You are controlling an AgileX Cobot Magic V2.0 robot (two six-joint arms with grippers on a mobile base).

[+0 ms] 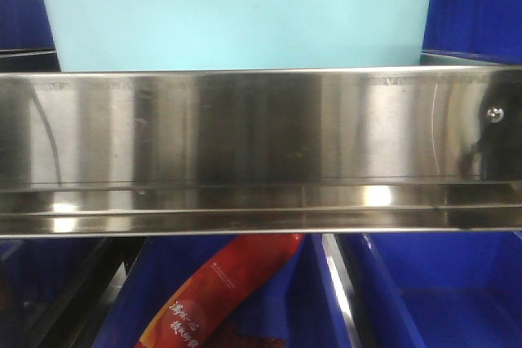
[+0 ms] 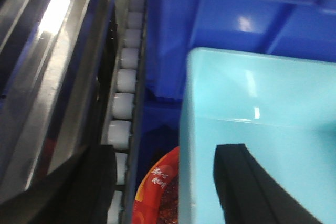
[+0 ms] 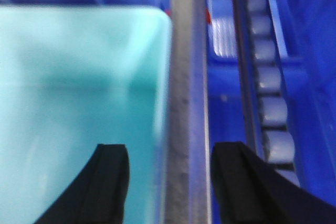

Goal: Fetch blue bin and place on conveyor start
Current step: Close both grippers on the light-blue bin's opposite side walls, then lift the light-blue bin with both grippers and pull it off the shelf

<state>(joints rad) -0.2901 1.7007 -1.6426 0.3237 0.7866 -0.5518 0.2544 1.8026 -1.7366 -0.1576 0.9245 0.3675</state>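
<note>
My left gripper [image 2: 165, 153] is spread, straddling one wall of the blue bin [image 1: 236, 18]; my right gripper [image 3: 170, 148] is spread astride another wall. A steel rail [image 1: 261, 144] fronts it.

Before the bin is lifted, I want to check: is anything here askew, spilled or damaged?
Nothing looks damaged or spilled. The blue bin sits level behind the steel rail. Only the red packet in the lower dark blue crate lies slanted, one end pointing up towards the rail.
</note>
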